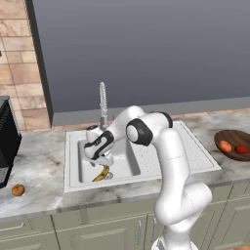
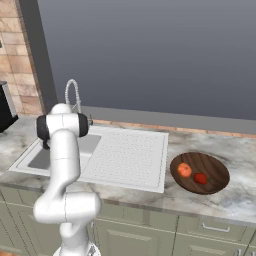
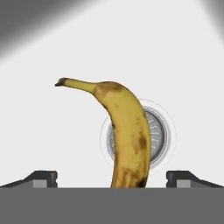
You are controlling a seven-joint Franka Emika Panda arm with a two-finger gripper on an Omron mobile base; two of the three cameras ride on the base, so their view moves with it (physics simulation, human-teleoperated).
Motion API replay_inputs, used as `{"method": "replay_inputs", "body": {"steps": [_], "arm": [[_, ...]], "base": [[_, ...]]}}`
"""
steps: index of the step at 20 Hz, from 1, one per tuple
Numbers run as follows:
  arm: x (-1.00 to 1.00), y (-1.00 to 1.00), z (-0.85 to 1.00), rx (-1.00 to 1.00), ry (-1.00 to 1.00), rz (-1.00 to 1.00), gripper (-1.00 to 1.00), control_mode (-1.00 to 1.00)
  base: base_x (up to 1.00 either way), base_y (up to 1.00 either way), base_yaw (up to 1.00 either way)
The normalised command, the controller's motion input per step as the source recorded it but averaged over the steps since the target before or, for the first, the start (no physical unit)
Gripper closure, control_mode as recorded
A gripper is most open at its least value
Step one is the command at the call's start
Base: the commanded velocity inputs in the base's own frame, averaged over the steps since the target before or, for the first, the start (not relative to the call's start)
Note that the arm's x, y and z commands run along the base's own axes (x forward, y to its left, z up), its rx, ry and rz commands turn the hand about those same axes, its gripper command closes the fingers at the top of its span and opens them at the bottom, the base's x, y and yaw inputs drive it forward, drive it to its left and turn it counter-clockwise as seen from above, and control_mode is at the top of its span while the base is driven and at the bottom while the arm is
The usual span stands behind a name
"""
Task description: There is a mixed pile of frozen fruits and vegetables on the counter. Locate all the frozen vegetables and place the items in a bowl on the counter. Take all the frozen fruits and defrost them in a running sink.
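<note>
Down in the white sink (image 1: 78, 146) a yellow banana (image 1: 102, 174) is lying on the basin floor, its body crossing the round metal drain (image 3: 159, 135) in the hand view. Over to the right, the dark wooden bowl (image 2: 216, 169) is sitting on the counter (image 1: 39, 195) and holding two items side by side: an orange-red tomato-like ball (image 2: 184, 170) and a smaller bright red piece (image 2: 200, 178). Left of the sink, a small orange-yellow fruit (image 1: 18, 190) is resting alone on the pale marbled stone. A chrome spring-coil faucet (image 1: 103, 105) is rising behind the basin, with a grey wall and brick behind it. The gripper (image 3: 111, 177) is hanging just above the banana with its jaws spread wide, one fingertip on either side, gripping nothing.
</note>
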Motion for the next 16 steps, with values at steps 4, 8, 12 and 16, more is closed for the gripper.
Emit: {"method": "replay_inputs", "body": {"steps": [4, 8, 12, 16], "arm": [[0.03, 0.09, 0.15, 0.0, 0.0, -0.02, -1.0, -1.0], [0.01, 0.06, 0.17, 0.0, 0.0, -0.03, -1.0, -1.0], [0.0, 0.08, 0.17, 0.0, 0.0, -0.04, -1.0, -1.0], [0.0, 0.06, 0.19, 0.0, 0.0, -0.03, -1.0, -1.0]], "base": [[0.0, 0.0, 0.0], [0.0, 0.0, 0.0], [0.0, 0.0, 0.0], [0.0, 0.0, 0.0]]}}
